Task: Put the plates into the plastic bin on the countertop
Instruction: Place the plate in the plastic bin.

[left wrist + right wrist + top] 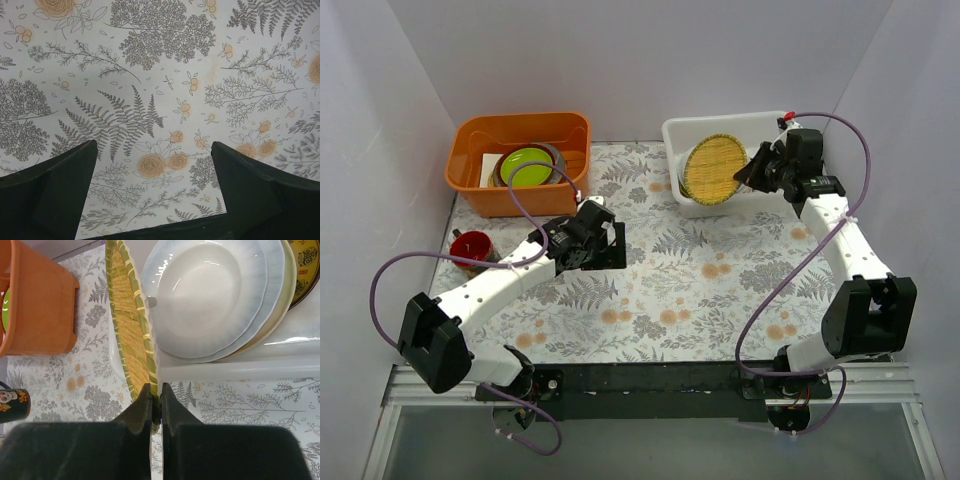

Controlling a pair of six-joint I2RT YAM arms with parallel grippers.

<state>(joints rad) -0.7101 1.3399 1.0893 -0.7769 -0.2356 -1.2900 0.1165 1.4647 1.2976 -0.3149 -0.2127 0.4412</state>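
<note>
My right gripper (752,168) is shut on the rim of the woven straw-yellow plate (712,169), holding it on edge over the translucent white plastic bin (692,130) at the back right of the countertop (690,270). In the right wrist view my gripper (156,390) pinches the woven plate (129,330) beside the bin wall (240,371). White plates (210,295) lie stacked in the bin, with a cream one and a mustard yellow plate (306,265) under them. My left gripper (610,240) is open and empty over the countertop (165,75), left of centre.
An orange tub (520,130) stands at the back left holding a plain lime-green plate (527,163) on grey dishes; it also shows in the right wrist view (40,295). A red mug (472,246) stands at the left edge, its printed side in the right wrist view (12,405).
</note>
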